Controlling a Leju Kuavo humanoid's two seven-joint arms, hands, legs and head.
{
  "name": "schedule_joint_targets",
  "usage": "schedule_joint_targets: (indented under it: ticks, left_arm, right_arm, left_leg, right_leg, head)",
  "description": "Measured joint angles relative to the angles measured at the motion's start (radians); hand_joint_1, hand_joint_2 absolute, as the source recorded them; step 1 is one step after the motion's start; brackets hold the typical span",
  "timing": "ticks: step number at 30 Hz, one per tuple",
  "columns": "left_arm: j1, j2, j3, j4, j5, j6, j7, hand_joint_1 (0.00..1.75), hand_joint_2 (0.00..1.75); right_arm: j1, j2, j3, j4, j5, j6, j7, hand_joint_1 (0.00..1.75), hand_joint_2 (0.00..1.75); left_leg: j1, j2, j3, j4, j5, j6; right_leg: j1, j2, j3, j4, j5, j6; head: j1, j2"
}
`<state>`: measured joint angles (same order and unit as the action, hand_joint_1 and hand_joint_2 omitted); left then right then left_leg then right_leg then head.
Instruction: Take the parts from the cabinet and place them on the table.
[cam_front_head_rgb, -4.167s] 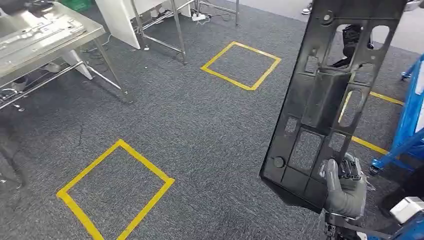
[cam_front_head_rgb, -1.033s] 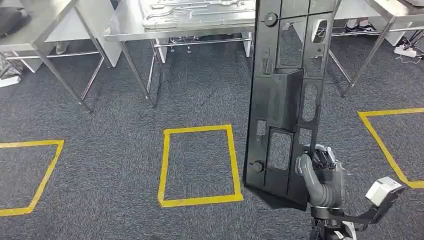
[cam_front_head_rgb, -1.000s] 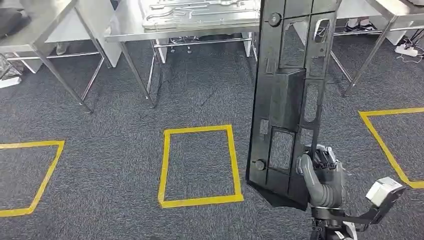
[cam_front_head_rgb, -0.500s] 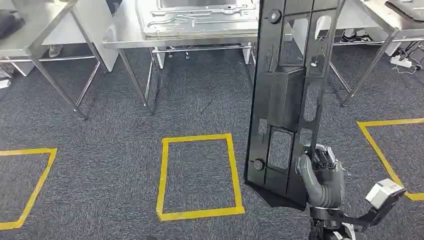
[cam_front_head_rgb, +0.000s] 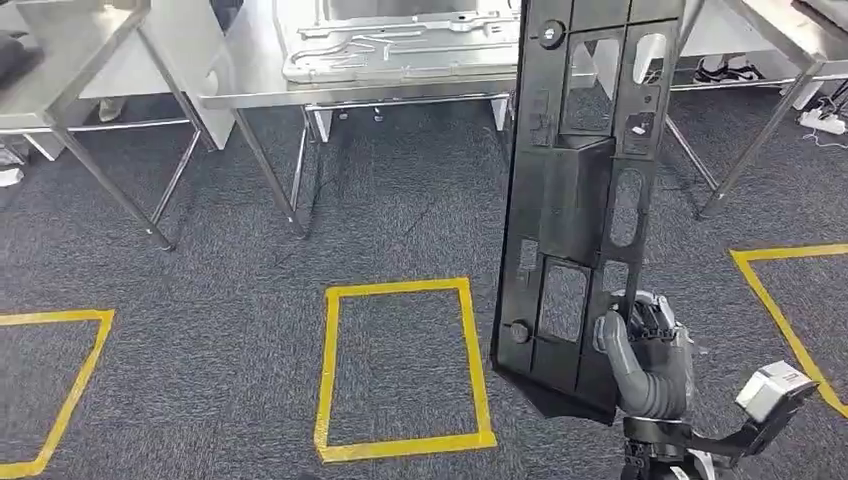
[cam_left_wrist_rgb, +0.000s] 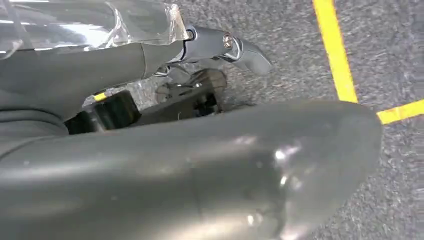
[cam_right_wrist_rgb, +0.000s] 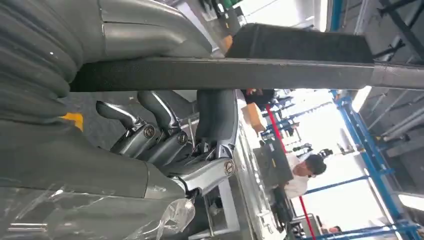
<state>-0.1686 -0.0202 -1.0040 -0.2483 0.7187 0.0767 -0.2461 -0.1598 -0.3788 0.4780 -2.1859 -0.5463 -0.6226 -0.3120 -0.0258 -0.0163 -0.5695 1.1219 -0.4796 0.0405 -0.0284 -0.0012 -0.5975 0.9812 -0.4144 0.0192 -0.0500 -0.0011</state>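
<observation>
Closer now, the table (cam_front_head_rgb: 250, 85) sits lower in my head view than a moment ago, the yellow square (cam_front_head_rgb: 400, 370) with it. My right hand (cam_front_head_rgb: 650, 365) grips the black panel (cam_front_head_rgb: 580, 200) by its lower edge, upright, ahead of the table. At the left wrist, my left hand (cam_left_wrist_rgb: 190, 165) hangs over carpet; it is open and empty. At the right wrist, my fingers (cam_right_wrist_rgb: 155, 125) curl round the panel's edge.

A dark grey carpeted floor (cam_front_head_rgb: 250, 290) carries yellow tape squares: one whole yellow tape square (cam_front_head_rgb: 400, 368) in the middle and parts of others at either side. Steel-legged metal tables stand on the carpet; the middle stainless steel table (cam_front_head_rgb: 245, 75) bears a flat, silver stamped metal panel (cam_front_head_rgb: 400, 45). A white power strip (cam_front_head_rgb: 822, 117) lies on the carpet at far right.
</observation>
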Motion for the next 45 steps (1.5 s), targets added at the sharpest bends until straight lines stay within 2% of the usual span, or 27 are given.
schedule_joint_targets:
  ticks: [2,4,6,8,10,12,13,14,17,19,20,21,23,24,27,28,30,31,33,34,35,36,37,39,40,43,45]
  left_arm:
    - [0.003,0.000,0.000,0.000,0.000,-0.002,0.000,0.00,0.00]
    - [0.007,0.000,0.000,0.000,0.000,-0.003,0.000,0.00,0.00]
    - [0.011,0.000,0.000,0.000,-0.002,-0.003,0.000,0.00,0.00]
    - [0.014,0.000,0.000,0.000,-0.003,-0.005,0.000,0.00,0.00]
    - [0.015,0.000,0.000,0.000,-0.003,-0.006,0.001,0.00,0.00]
    - [0.014,0.000,-0.001,0.000,-0.004,-0.007,0.002,0.00,0.00]
    - [0.012,0.000,-0.001,0.000,-0.003,-0.007,0.001,0.00,0.00]
    - [0.012,0.000,0.000,0.000,-0.003,-0.006,0.001,0.00,0.00]
    - [0.009,-0.001,0.000,0.000,-0.004,-0.008,0.001,0.00,0.00]
    - [0.014,-0.003,0.000,0.000,-0.003,-0.008,0.001,0.00,0.00]
    - [0.015,-0.003,0.000,0.000,-0.004,-0.008,0.001,0.00,0.00]
    - [0.017,-0.003,0.000,0.000,-0.004,-0.008,0.001,0.00,0.00]
    - [0.018,-0.004,0.000,0.000,-0.004,-0.008,0.001,0.00,0.00]
    - [0.015,-0.005,-0.001,0.000,-0.004,-0.009,0.002,0.00,0.00]
    - [0.013,-0.006,-0.001,0.000,-0.006,-0.008,0.001,0.00,0.00]
    - [0.013,-0.005,-0.001,0.000,-0.006,-0.008,0.001,0.00,0.00]
    - [0.011,-0.005,-0.001,0.000,-0.007,-0.008,0.000,0.00,0.00]
    - [0.012,-0.005,-0.001,0.000,-0.008,-0.008,0.000,0.00,0.00]
    - [0.015,-0.005,-0.001,0.000,-0.009,-0.008,0.000,0.00,0.00]
    - [0.016,-0.005,-0.001,0.000,-0.009,-0.008,0.000,0.00,0.00]
    - [0.017,-0.005,-0.001,0.000,-0.010,-0.009,0.001,0.00,0.00]
    - [0.018,-0.005,-0.001,0.000,-0.010,-0.009,0.001,0.00,0.00]
    - [0.017,-0.005,-0.001,0.000,-0.010,-0.009,0.001,0.00,0.00]
    - [0.018,-0.004,-0.001,0.000,-0.010,-0.009,0.001,0.00,0.00]
    - [0.017,-0.003,-0.001,0.000,-0.010,-0.008,0.002,0.00,0.00]
    - [0.019,-0.003,-0.002,0.000,-0.011,-0.010,0.002,0.00,0.00]
    - [0.015,-0.003,-0.002,0.000,-0.011,-0.009,0.001,0.00,0.00]
  right_arm:
    - [0.002,0.000,0.000,0.000,0.002,0.000,0.000,1.75,1.75]
    - [0.006,0.000,0.000,0.000,0.003,0.000,0.000,1.75,1.75]
    - [0.006,0.000,0.000,0.000,0.006,0.000,0.000,1.75,1.75]
    - [0.006,0.000,0.000,-0.001,0.008,0.000,0.000,1.75,1.75]
    - [0.005,0.000,0.000,-0.002,0.008,0.000,0.001,1.75,1.75]
    - [0.009,0.001,0.000,-0.003,0.008,0.001,0.001,1.75,1.75]
    - [0.008,0.000,0.000,-0.004,0.008,0.000,0.001,1.75,1.75]
    - [0.008,0.000,-0.001,-0.004,0.008,0.000,0.002,1.75,1.75]
    - [0.009,0.000,-0.002,-0.005,0.008,0.000,0.002,1.75,1.75]
    - [0.013,0.000,-0.002,-0.004,0.008,0.000,0.002,1.75,1.75]
    - [0.014,0.000,-0.002,-0.004,0.008,0.000,0.002,1.75,1.75]
    - [0.015,0.000,-0.002,-0.004,0.008,0.000,0.002,1.75,1.75]
    - [0.019,-0.001,-0.002,-0.004,0.008,0.000,0.002,1.75,1.75]
    - [0.020,-0.001,-0.002,-0.004,0.009,-0.001,0.002,1.75,1.75]
    - [0.020,-0.002,-0.002,-0.008,0.009,0.000,0.003,1.75,1.75]
    - [0.020,-0.003,-0.002,-0.008,0.009,0.000,0.003,1.75,1.75]
    - [0.020,-0.004,-0.002,-0.009,0.009,0.000,0.003,1.75,1.75]
    - [0.020,-0.004,-0.002,-0.009,0.009,0.000,0.003,1.75,1.75]
    - [0.022,-0.003,-0.002,-0.009,0.009,0.000,0.003,1.75,1.75]
    - [0.024,-0.004,-0.002,-0.009,0.009,0.000,0.003,1.75,1.75]
    - [0.025,-0.004,-0.002,-0.009,0.009,0.001,0.003,1.75,1.75]
    - [0.025,-0.004,-0.002,-0.009,0.008,0.001,0.003,1.75,1.75]
    - [0.024,-0.004,-0.002,-0.010,0.008,0.001,0.002,1.75,1.75]
    - [0.025,-0.004,-0.004,-0.010,0.008,0.002,0.000,1.75,1.75]
    - [0.022,-0.004,-0.005,-0.010,0.005,0.002,-0.001,1.75,1.75]
    - [0.027,-0.004,-0.008,-0.010,0.002,0.005,-0.003,1.75,1.75]
    - [0.027,-0.005,-0.012,-0.011,-0.001,0.007,-0.003,1.75,1.75]
  left_leg:
    - [0.016,0.002,-0.099,0.135,-0.077,-0.017]
    - [0.025,0.006,-0.136,0.150,-0.106,-0.024]
    - [0.028,0.009,-0.103,0.023,-0.034,-0.022]
    - [0.025,0.015,-0.053,-0.147,0.107,-0.006]
    - [0.013,0.012,-0.045,-0.160,0.097,0.000]
    - [0.011,0.011,-0.027,-0.174,0.093,0.016]
    - [0.013,0.010,-0.002,-0.181,0.095,0.023]
    - [0.014,0.010,0.011,-0.186,0.093,0.027]
    - [0.008,0.011,0.031,-0.185,0.073,0.043]
    - [0.004,0.007,0.050,-0.185,0.055,0.045]
    - [0.003,0.004,0.062,-0.185,0.045,0.045]
    - [0.003,0.002,0.079,-0.185,0.033,0.043]
    - [0.002,0.001,0.097,-0.186,0.006,0.034]
    - [-0.003,-0.001,0.116,-0.174,-0.008,0.030]
    - [-0.004,0.000,0.114,-0.178,-0.015,0.019]
    - [-0.004,-0.001,0.111,-0.173,-0.019,0.017]
    - [0.002,0.003,0.054,-0.062,-0.019,0.000]
    - [0.009,0.004,0.005,0.015,-0.037,-0.010]
    - [0.020,0.006,-0.096,0.150,-0.113,-0.023]
    - [0.022,0.007,-0.119,0.165,-0.126,-0.025]
    - [0.024,0.008,-0.124,0.143,-0.117,-0.025]
    - [0.024,0.008,-0.113,0.083,-0.081,-0.022]
    - [0.023,0.008,-0.092,0.004,-0.026,-0.015]
    - [0.012,0.009,-0.057,-0.153,0.128,0.012]
    - [0.002,0.009,-0.056,-0.155,0.101,0.017]
    - [-0.001,0.009,-0.034,-0.173,0.093,0.035]
    - [0.007,0.008,0.002,-0.184,0.091,0.042]
  right_leg:
    - [-0.002,0.001,0.012,0.000,-0.016,0.002]
    - [-0.005,0.002,0.033,0.000,-0.033,0.006]
    - [-0.005,0.002,0.062,0.000,-0.053,0.011]
    - [-0.006,0.002,0.082,-0.004,-0.070,0.018]
    - [-0.006,0.006,0.098,-0.013,-0.083,0.035]
    - [-0.005,0.005,0.111,-0.002,-0.067,0.050]
    - [-0.008,0.005,0.113,0.004,-0.074,0.051]
    - [-0.009,0.004,0.106,0.037,-0.081,0.050]
    - [-0.003,0.005,-0.029,0.250,-0.154,0.048]
    - [0.003,0.005,-0.091,0.301,-0.200,0.049]
    - [0.004,0.005,-0.093,0.269,-0.191,0.050]
    - [0.005,0.005,-0.078,0.203,-0.153,0.047]
    - [0.004,0.004,-0.032,0.029,0.002,0.048]
    - [0.005,0.002,-0.036,0.007,0.027,0.038]
    - [0.008,0.004,-0.035,0.005,0.013,0.015]
    - [-0.001,0.004,-0.025,0.005,0.011,0.010]
    - [0.000,0.003,-0.009,0.003,-0.002,0.000]
    - [0.000,0.003,-0.003,0.003,-0.009,-0.002]
    - [-0.001,0.004,0.015,0.003,-0.028,-0.001]
    - [-0.001,0.004,0.027,0.003,-0.037,0.000]
    - [-0.001,0.005,0.041,0.003,-0.047,0.001]
    - [0.000,0.005,0.058,0.003,-0.059,0.003]
    - [0.001,0.005,0.075,0.002,-0.069,0.005]
    - [-0.002,0.005,0.095,-0.002,-0.088,0.009]
    - [0.000,0.008,0.103,-0.007,-0.093,0.016]
    - [-0.002,0.007,0.122,-0.005,-0.089,0.034]
    - [-0.002,0.006,0.103,0.055,-0.107,0.035]
  head:
    - [0.000,0.000]
    - [0.000,0.000]
    - [0.000,0.000]
    - [0.000,0.000]
    - [-0.001,0.000]
    - [0.000,0.000]
    - [0.000,0.000]
    - [0.002,0.000]
    - [0.002,0.000]
    - [0.002,0.000]
    - [0.002,0.000]
    - [0.002,0.000]
    - [0.002,0.000]
    - [0.000,0.000]
    - [-0.001,0.000]
    - [-0.001,0.000]
    - [-0.002,0.000]
    - [-0.002,0.000]
    - [-0.002,0.000]
    - [-0.002,0.000]
    - [-0.002,0.000]
    - [-0.002,0.000]
    - [-0.002,0.000]
    - [-0.002,0.000]
    - [-0.002,0.000]
    - [-0.002,0.000]
    - [-0.002,0.000]
